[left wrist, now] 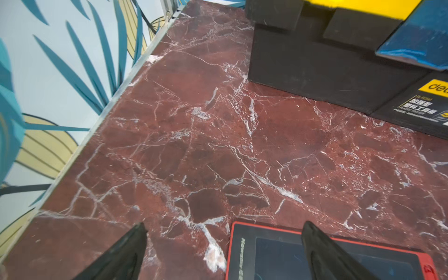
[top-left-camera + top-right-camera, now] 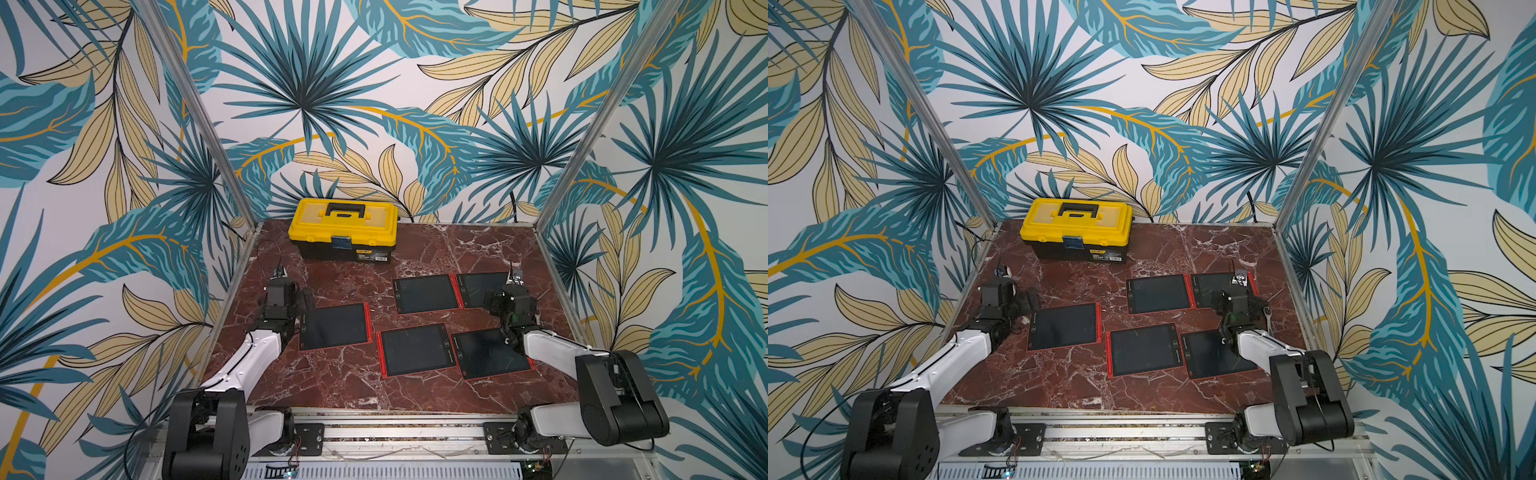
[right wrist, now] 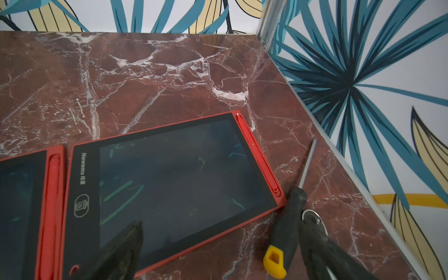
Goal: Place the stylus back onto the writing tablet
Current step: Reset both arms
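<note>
While my left gripper [image 1: 225,225] at nine o'clock and right gripper [image 3: 220,223] at three hang wide open and empty, ready for a pick, I find the red stylus [image 3: 257,155] already docked in the edge slot of the writing tablet [image 3: 169,174], none loose.

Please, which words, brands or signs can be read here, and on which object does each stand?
"Newsmy": black bezel of the writing tablet; characters after it unreadable.
"del", cut off: label on the toolbox.
Small print below it: blurred.
Bin sign: same tablet's bezel.
</note>
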Available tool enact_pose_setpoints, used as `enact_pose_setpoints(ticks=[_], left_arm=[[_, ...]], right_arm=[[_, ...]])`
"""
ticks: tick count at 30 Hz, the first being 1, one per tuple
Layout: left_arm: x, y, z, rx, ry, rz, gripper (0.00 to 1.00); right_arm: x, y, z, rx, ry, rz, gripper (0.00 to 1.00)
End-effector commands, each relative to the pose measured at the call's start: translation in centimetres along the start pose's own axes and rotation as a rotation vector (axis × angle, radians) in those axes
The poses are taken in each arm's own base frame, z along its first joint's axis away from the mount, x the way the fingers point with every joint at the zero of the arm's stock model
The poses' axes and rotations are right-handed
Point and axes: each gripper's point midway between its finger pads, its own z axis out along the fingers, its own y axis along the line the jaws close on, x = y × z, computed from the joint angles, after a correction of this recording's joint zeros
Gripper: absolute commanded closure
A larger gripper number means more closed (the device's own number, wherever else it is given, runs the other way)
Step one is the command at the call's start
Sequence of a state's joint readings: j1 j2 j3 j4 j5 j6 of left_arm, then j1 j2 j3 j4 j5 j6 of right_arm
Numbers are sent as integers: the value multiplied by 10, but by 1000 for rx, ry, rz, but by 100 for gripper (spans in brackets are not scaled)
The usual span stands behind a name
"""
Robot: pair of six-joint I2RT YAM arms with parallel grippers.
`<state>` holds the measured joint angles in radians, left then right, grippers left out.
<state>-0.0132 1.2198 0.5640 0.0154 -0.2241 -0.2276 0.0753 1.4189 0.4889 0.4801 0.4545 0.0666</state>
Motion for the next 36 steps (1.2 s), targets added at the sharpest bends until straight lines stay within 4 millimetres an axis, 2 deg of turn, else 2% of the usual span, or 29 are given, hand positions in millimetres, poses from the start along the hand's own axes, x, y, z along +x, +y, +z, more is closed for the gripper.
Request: enact_pose_setpoints(ticks=[1, 3, 5, 7, 12, 14, 18, 20, 23, 24, 27, 29, 31, 34, 36], left_arm=[[-15, -3, 6, 35, -159, 17, 0], [-18, -7, 4, 59, -200, 38, 0], [-24, -12, 0, 93, -267, 34, 0], [-28, -17, -2, 126, -302, 36, 0], [-29, -27, -8, 196, -352, 50, 0], [-26, -30, -11, 209, -348, 79, 0], [-20, -14, -23, 148, -349, 52, 0], [-13, -12, -26, 136, -312, 103, 0], [-12, -1, -37, 105, -347, 58, 0], [-13, -1, -36, 102, -348, 58, 1], [-14, -15, -31, 173, -329, 80, 0], [-21, -18, -26, 182, -360, 49, 0], [-27, -27, -12, 203, -353, 51, 0], [-30, -40, -5, 240, -350, 129, 0], [-34, -33, -8, 216, -391, 126, 0]], right_arm=[[-29, -3, 8, -26, -154, 74, 0], [-25, -7, 4, -41, -141, 103, 0], [-16, -11, 0, -60, -203, 136, 1], [-17, -9, -9, -89, -290, 128, 0], [-17, -7, 4, -71, -206, 113, 1], [-17, -6, 3, -76, -211, 109, 1], [-17, -6, 3, -76, -214, 109, 0], [-17, -6, 3, -76, -213, 108, 0], [-17, -6, 3, -76, -213, 107, 0], [-17, -6, 3, -77, -213, 108, 0], [-17, -6, 3, -77, -212, 106, 0], [-17, -6, 3, -77, -213, 108, 0], [-17, -6, 3, -78, -214, 108, 0], [-17, -6, 3, -78, -213, 108, 0], [-17, -6, 3, -77, -212, 108, 0]])
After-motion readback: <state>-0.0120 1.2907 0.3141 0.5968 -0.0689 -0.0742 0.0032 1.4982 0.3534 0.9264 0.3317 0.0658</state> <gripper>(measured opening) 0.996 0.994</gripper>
